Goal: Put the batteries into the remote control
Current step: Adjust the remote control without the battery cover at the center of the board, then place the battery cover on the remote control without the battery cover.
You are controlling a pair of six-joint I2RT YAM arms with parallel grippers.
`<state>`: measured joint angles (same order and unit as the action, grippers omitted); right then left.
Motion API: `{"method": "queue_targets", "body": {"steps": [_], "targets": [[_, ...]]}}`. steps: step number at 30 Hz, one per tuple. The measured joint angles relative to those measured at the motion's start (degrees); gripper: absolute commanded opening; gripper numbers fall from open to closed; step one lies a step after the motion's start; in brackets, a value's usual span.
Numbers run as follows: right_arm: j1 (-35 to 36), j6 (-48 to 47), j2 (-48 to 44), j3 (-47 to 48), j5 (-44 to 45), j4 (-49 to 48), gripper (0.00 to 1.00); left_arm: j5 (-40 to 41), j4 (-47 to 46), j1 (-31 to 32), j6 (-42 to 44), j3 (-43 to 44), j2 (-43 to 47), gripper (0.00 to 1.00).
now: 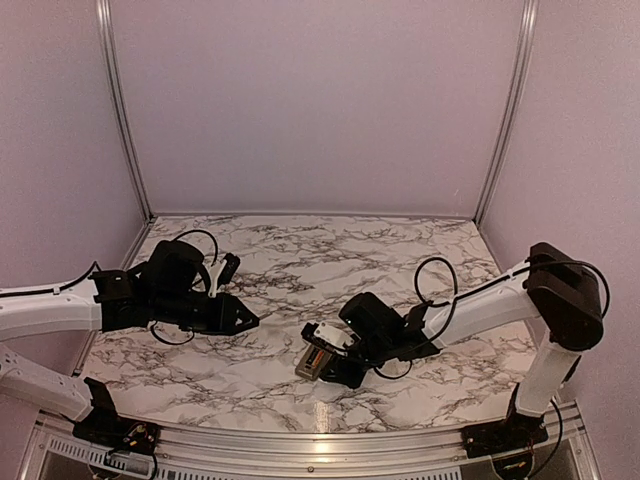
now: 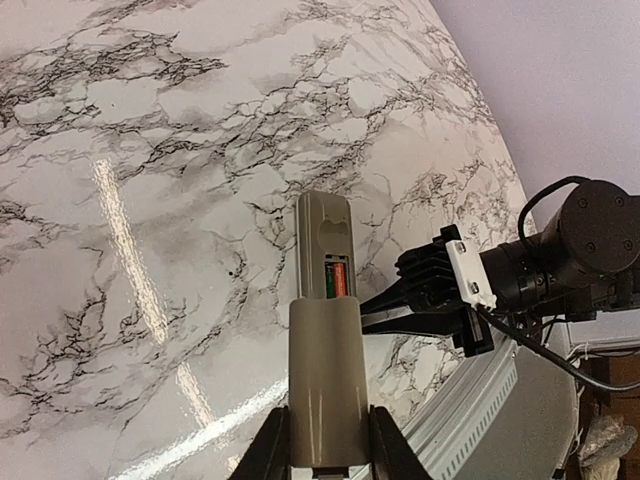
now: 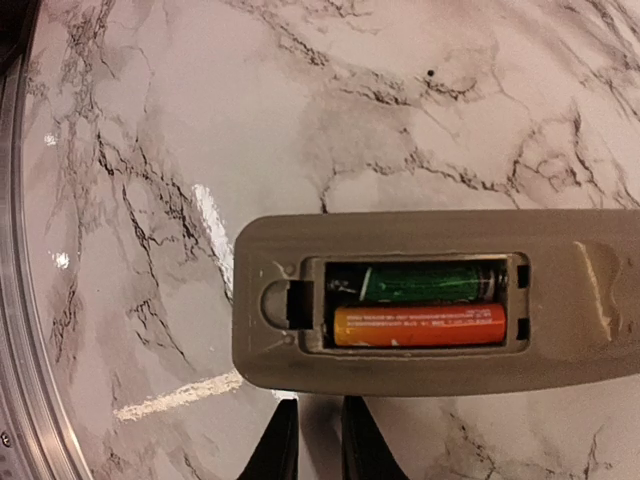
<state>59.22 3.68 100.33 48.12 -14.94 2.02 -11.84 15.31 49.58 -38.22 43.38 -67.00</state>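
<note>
The remote control (image 1: 315, 358) lies back-up on the marble table, its battery recess uncovered. Both batteries sit side by side in the recess: the orange-red one (image 3: 420, 326) and the dark green one (image 3: 430, 283). My right gripper (image 3: 320, 440) is just off the remote's long edge, fingers nearly together with nothing between them. In the left wrist view the remote (image 2: 322, 225) lies ahead, with my right gripper (image 2: 372, 308) at its right side. My left gripper (image 2: 325, 450) is shut on the flat grey-beige cover piece (image 2: 325, 380), held above the table short of the remote's near end.
A metal rail (image 2: 470, 420) runs along the table's near edge, close in front of the remote. Pale walls with metal posts (image 1: 125, 130) enclose the table on three sides. The right arm's black cable (image 1: 435, 285) loops above the table.
</note>
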Motion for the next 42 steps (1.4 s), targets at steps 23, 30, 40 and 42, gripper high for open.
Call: {"method": "queue_targets", "body": {"steps": [23,30,40,42], "targets": [[-10.0,7.5,-23.0,-4.2,-9.2,-6.9,0.52,11.9,-1.1,9.4,18.1,2.1,-8.8,0.14],[-19.4,11.2,-19.9,-5.7,-11.2,-7.6,0.53,16.9,-1.1,13.5,22.4,6.7,-15.1,0.15],[-23.4,12.8,-13.8,-5.6,-13.9,-7.5,0.54,22.8,-0.7,18.1,26.3,13.5,-24.8,0.15],[-23.5,12.8,-12.4,-5.2,-14.4,-7.5,0.54,23.7,0.1,18.4,26.4,14.4,-26.1,0.15]]}}
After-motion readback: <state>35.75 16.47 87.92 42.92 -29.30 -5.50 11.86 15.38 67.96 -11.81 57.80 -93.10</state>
